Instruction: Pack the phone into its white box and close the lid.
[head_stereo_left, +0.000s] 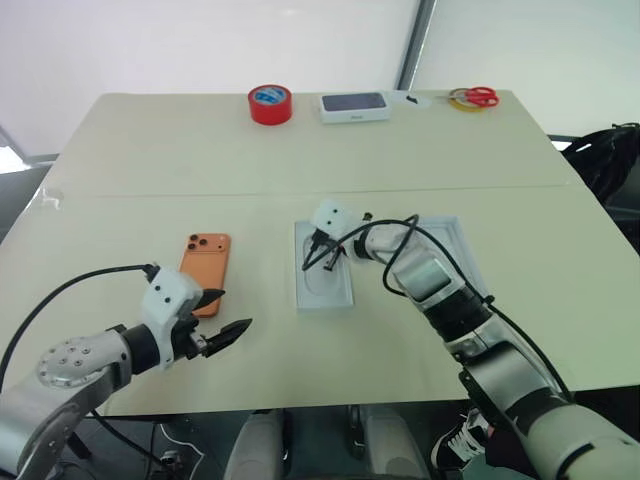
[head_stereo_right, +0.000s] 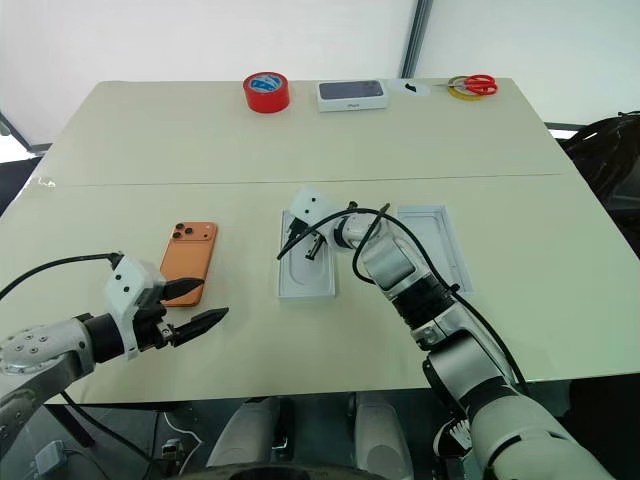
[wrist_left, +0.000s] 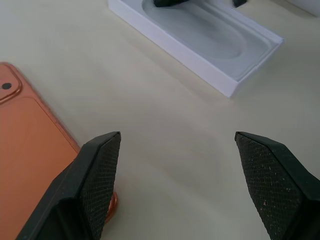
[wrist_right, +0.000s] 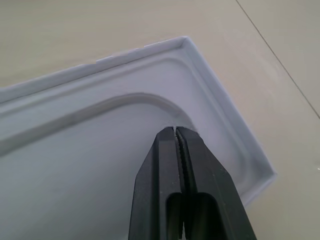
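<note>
The orange phone (head_stereo_left: 205, 268) lies back up on the table's left half, its lens cluster at the far corner. My left gripper (head_stereo_left: 228, 312) hovers open just beside the phone's near end, and one of its fingers (wrist_left: 95, 180) overlaps the phone's corner. The white box (head_stereo_left: 299, 285) sits mid-table, and a white insert tray (wrist_right: 100, 150) with a rounded recess hides its floor. My right gripper (wrist_right: 175, 130) is shut, with its tip low over the tray's recess near a far corner. The lid (head_stereo_right: 435, 240) lies inside up to the right of the box, partly behind my right arm.
Along the far edge stand a red tape roll (head_stereo_left: 270, 104), a white box with a dark top (head_stereo_left: 354, 105), and red-handled scissors on a yellow tape ring (head_stereo_left: 472, 97). A black bag (head_stereo_left: 615, 160) sits off the table's right side.
</note>
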